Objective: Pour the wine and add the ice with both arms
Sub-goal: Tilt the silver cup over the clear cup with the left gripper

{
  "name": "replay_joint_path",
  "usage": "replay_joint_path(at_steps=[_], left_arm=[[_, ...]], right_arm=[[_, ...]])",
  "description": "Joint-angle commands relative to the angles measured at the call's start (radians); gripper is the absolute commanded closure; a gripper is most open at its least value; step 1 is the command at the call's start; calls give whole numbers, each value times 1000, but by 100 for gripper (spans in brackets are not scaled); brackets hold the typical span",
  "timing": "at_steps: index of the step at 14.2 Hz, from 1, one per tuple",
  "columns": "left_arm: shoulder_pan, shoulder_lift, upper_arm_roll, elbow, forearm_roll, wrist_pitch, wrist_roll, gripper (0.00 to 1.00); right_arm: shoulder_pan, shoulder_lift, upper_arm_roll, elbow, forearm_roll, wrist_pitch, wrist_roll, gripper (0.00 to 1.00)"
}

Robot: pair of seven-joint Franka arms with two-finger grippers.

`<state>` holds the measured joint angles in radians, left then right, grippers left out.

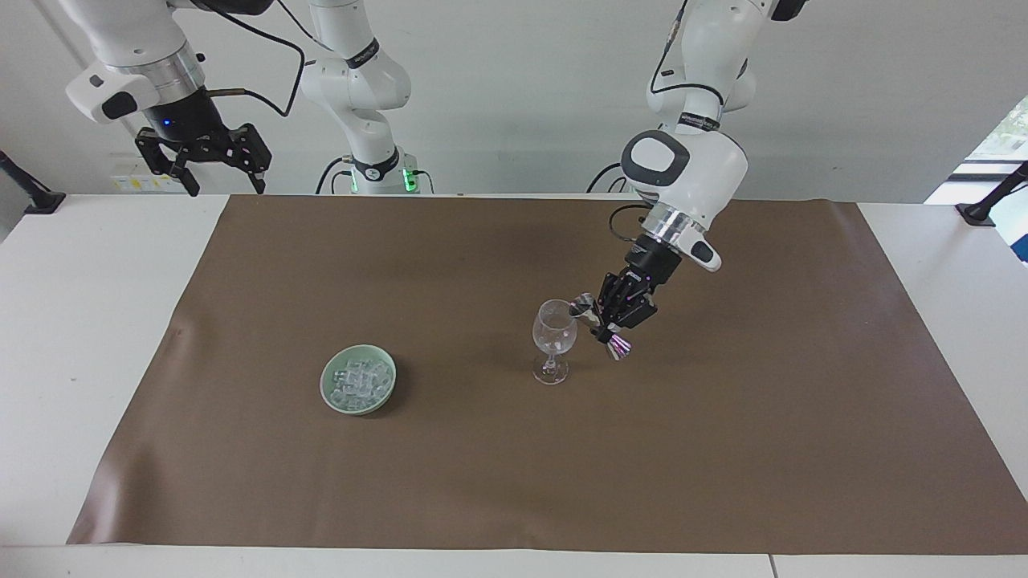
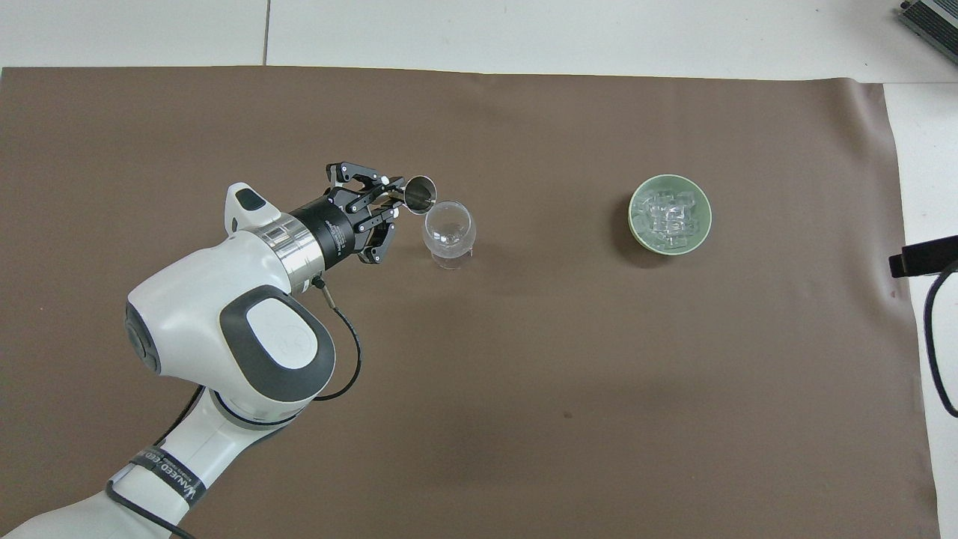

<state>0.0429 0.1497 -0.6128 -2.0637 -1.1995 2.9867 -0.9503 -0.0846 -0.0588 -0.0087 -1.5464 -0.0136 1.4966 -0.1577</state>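
While the right claw (image 1: 215, 172) waits spread, left claw (image 1: 604, 321) pinching tilted metal jigger (image 2: 419, 195), at wine glass (image 1: 554, 333) rim.

Brown mat (image 1: 723, 449) over the white table (image 1: 80, 337).
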Motion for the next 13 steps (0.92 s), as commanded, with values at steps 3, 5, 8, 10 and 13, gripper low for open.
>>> replay_joint_path(at_steps=[3,5,8,10,13], left_arm=[[-15,-1,1,-13,12,44,73,100],[-15,-2,-7,-16,11,52,103,100],[-15,-2,-19,-18,12,81,145,100],[-15,-2,-19,-18,12,87,171,100],[-15,-6,-21,-27,12,92,220,100]], right_arm=[[0,-12,0,-6,1,4,12,0],[0,-12,1,-6,3,4,12,0],[0,-12,0,-6,3,4,12,0],[0,-12,0,-6,1,4,12,0],[0,-12,0,-6,1,4,12,0]])
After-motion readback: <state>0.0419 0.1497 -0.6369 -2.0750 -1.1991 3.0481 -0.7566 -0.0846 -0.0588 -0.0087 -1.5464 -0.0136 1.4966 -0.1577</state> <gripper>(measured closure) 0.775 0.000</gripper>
